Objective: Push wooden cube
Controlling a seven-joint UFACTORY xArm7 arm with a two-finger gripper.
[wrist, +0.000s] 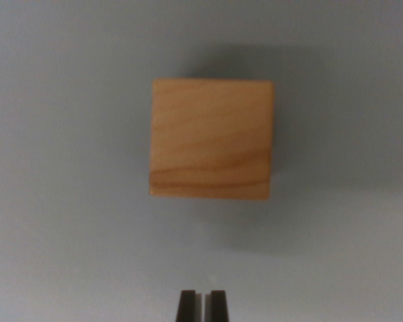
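A light wooden cube (211, 139) with visible grain lies on a plain grey surface (60, 201), in the middle of the wrist view. My gripper (202, 305) shows at the bottom edge as two dark fingertips pressed close together, with only a thin pale slit between them and nothing held. The tips sit below the cube in the picture, apart from it, with a band of bare surface between them and the cube's near face.
The grey surface fills the view on all sides of the cube. A soft shadow (302, 174) falls to the wrist view's right of the cube and below it.
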